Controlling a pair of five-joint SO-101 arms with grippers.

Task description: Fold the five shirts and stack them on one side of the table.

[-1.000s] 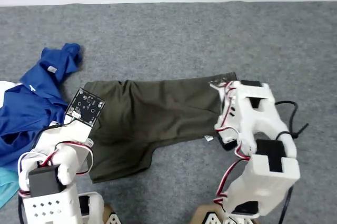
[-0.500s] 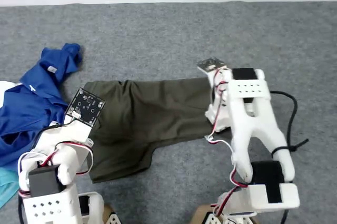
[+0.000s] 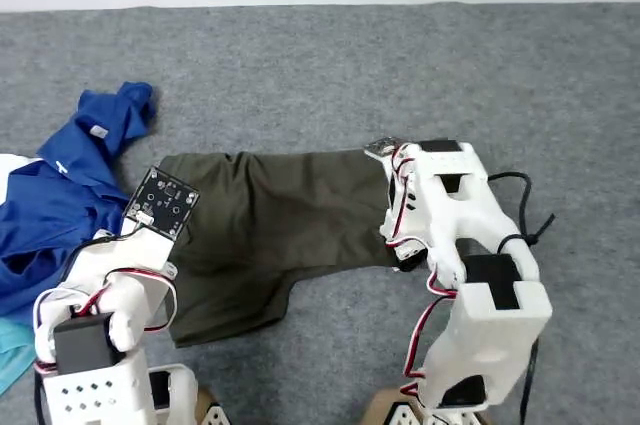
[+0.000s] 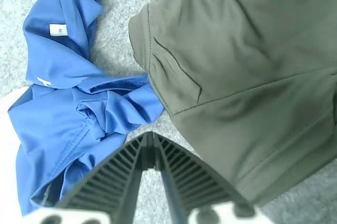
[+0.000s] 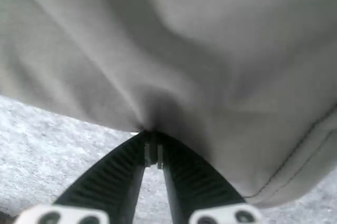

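olive shirt (image 3: pixel 280 230), blue shirt (image 3: pixel 60 205) just beside

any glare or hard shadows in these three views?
High view: even light, no glare, soft shadow under the right arm on the olive shirt. Left wrist view: faint fold shadows on the blue shirt. Right wrist view: dark crease shadow where the right tool pinches the olive shirt.

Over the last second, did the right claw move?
Yes. In the high view the right claw, shut on the olive shirt, has shifted toward the blue shirt.
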